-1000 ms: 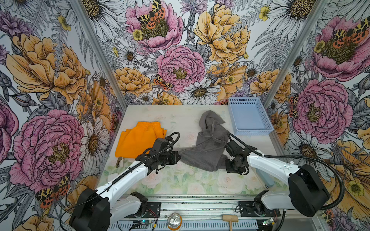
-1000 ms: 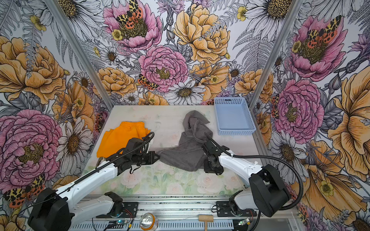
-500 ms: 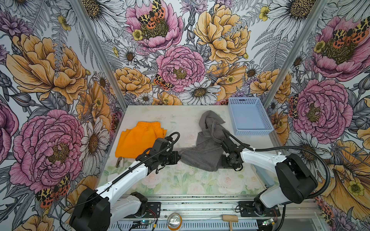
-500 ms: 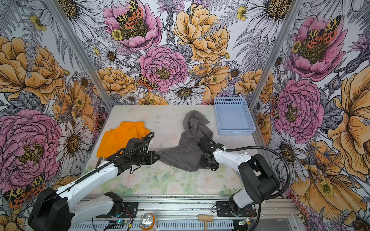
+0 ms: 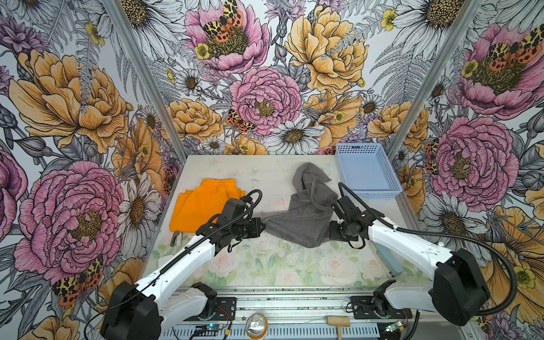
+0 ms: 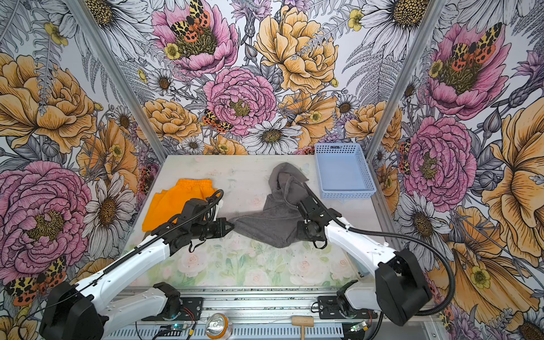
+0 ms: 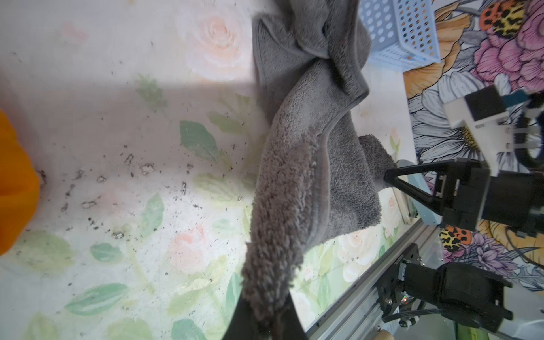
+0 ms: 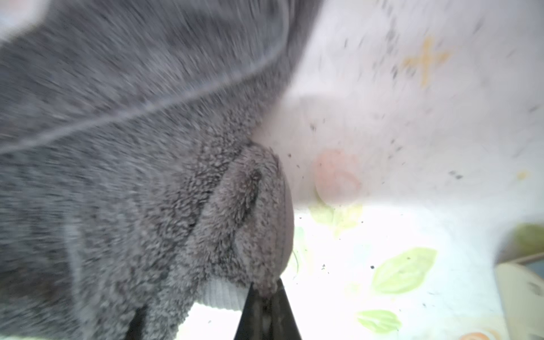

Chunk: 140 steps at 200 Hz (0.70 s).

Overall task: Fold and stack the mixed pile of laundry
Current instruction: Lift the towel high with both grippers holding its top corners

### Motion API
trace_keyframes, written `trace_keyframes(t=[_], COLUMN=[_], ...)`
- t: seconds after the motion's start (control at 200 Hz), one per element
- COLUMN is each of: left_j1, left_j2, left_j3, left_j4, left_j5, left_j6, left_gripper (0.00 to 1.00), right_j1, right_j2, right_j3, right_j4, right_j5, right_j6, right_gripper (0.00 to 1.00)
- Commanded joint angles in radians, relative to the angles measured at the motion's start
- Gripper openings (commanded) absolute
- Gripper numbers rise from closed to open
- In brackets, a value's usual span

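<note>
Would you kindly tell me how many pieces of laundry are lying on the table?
2: the orange shorts lying flat at the left, and the grey towel crumpled in the middle. No others show.

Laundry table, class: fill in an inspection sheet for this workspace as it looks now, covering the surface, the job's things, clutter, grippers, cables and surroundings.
Surface: table with a faded rose print, dotted with dark specks.
Job's things: grey towel crumpled mid-table; orange shorts lying flat to its left, apart from it.
Clutter: empty blue basket at the back right; can and wooden mallet by the front rail.
Grippers: left gripper shut on the towel's left corner; right gripper shut on its right corner.
Cables: black hose loops from the right arm; no snag seen.
Surroundings: flowered walls on three sides.
</note>
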State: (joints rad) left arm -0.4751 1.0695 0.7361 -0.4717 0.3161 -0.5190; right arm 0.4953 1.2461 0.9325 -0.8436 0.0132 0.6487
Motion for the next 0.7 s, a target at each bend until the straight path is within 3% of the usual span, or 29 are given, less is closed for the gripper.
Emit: trace_keyframes(t=[0.0,0.475,0.695], left_j1=[0.037,0.099,0.099], left_j2=[-0.040,-0.018,0.063], left_j3=[0.092,0.548,0.829], left_j4=[0.004,0.048,0.085], left_j5=[0.024,0.049,0.026], left_j6=[-0.054,-0.160,-0.115], left_gripper=[0.00,0.00,0.00], right_j1=[-0.019,-0.043,-0.042], right_j2=[-0.096,0.000,0.131], right_j3=[0.194,0.979,1.361], right_j4=[-0.119,-0.203,-0.204], right_j5=[0.068,0.180,0.197], right_j6=[-0.037,-0.264,-0.370], right_gripper=[0.00,0.00,0.00])
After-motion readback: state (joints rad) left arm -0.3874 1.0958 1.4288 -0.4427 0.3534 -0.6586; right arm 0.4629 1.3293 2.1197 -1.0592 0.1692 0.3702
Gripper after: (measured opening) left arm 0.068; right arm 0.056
